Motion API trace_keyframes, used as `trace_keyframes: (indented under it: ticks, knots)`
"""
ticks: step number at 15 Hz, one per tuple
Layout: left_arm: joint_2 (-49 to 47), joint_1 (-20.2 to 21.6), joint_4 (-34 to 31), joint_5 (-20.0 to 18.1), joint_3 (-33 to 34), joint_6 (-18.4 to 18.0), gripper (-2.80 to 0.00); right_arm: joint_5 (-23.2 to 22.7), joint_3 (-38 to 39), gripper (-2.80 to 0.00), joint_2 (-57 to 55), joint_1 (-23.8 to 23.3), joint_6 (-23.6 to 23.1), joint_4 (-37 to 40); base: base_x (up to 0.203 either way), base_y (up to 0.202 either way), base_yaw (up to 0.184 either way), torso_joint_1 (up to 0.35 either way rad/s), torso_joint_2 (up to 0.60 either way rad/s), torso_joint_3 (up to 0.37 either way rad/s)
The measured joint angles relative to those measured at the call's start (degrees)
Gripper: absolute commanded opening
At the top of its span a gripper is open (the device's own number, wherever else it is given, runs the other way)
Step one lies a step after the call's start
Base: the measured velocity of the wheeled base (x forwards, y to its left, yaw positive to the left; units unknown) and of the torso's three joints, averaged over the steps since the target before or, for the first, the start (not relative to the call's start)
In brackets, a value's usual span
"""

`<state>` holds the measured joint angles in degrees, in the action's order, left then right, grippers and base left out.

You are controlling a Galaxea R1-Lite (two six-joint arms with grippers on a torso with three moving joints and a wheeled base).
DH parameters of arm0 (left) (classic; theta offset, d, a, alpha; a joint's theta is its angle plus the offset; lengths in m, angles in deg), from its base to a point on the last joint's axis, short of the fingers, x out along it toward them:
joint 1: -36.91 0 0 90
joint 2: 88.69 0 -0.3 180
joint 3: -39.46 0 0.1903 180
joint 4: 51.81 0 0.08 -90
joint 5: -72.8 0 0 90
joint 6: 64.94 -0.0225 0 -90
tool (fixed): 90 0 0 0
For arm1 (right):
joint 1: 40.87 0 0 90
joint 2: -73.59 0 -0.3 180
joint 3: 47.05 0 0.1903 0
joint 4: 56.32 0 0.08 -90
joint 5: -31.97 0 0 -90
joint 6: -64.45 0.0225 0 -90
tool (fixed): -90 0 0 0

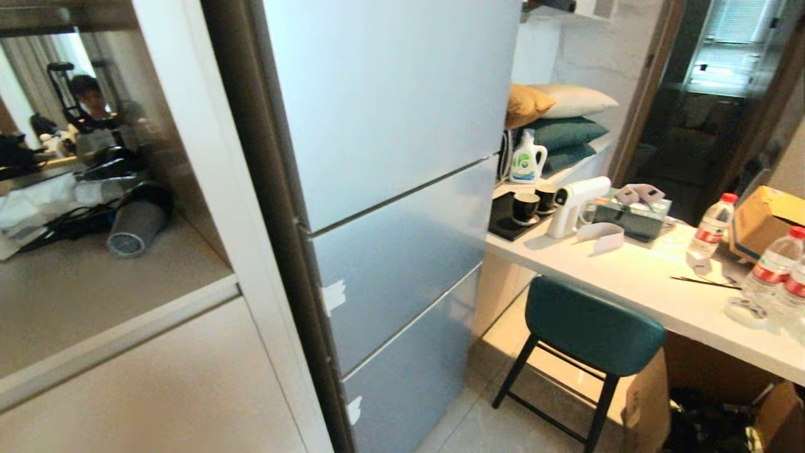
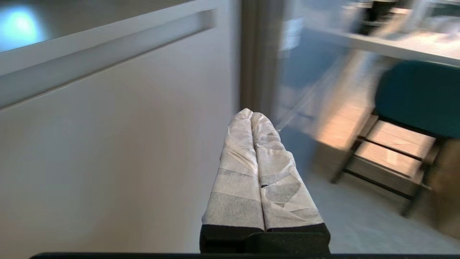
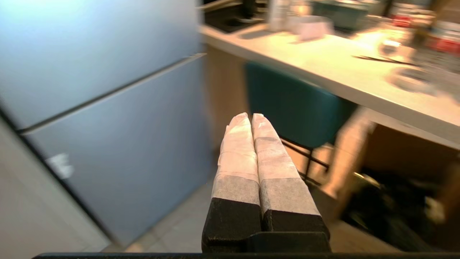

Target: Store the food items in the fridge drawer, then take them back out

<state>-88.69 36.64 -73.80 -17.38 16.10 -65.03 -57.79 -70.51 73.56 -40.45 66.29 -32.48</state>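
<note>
The food items and the fridge drawer are out of view. A grey-blue fridge (image 1: 390, 189) with three closed front panels stands ahead in the head view. Neither arm shows in the head view. In the left wrist view my left gripper (image 2: 251, 112) is shut and empty, its taped fingers pressed together, held before a pale cabinet front (image 2: 107, 151). In the right wrist view my right gripper (image 3: 249, 115) is also shut and empty, pointing past the fridge's lower panel (image 3: 118, 144) toward a teal stool (image 3: 291, 104).
A white counter (image 1: 629, 277) right of the fridge carries cups, a detergent bottle (image 1: 527, 158), a white spray gun (image 1: 575, 204), water bottles (image 1: 714, 226) and a cardboard box (image 1: 764, 220). The teal stool (image 1: 594, 327) stands under it. A person is reflected in the glossy cabinet (image 1: 88, 100) at left.
</note>
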Motion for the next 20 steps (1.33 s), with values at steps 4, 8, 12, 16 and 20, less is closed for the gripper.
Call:
trace_keyframes:
  ticks: [4,8,12,16,20]
  knots:
    - [0.0,0.0,0.0,0.0,0.0,0.0,-2.80,0.0,0.0,-2.80,0.0,0.0,0.0,0.0,0.001,0.008,-0.172,0.002,0.00,0.003]
    - [0.0,0.0,0.0,0.0,0.0,0.0,-2.80,0.0,0.0,-2.80,0.0,0.0,0.0,0.0,0.000,0.004,-0.089,0.003,0.00,0.006]
    - [0.0,0.0,0.0,0.0,0.0,0.0,-2.80,0.0,0.0,-2.80,0.0,0.0,-0.1,0.0,0.000,0.000,0.000,0.000,0.00,0.000]
    - [0.0,0.0,0.0,0.0,0.0,0.0,-2.80,0.0,0.0,-2.80,0.0,0.0,-0.1,0.0,0.000,0.000,0.000,0.000,0.00,0.000]
    - [0.0,0.0,0.0,0.0,0.0,0.0,-2.80,-0.1,0.0,-2.80,0.0,0.0,-0.1,0.0,0.000,0.000,0.000,0.000,0.00,0.000]
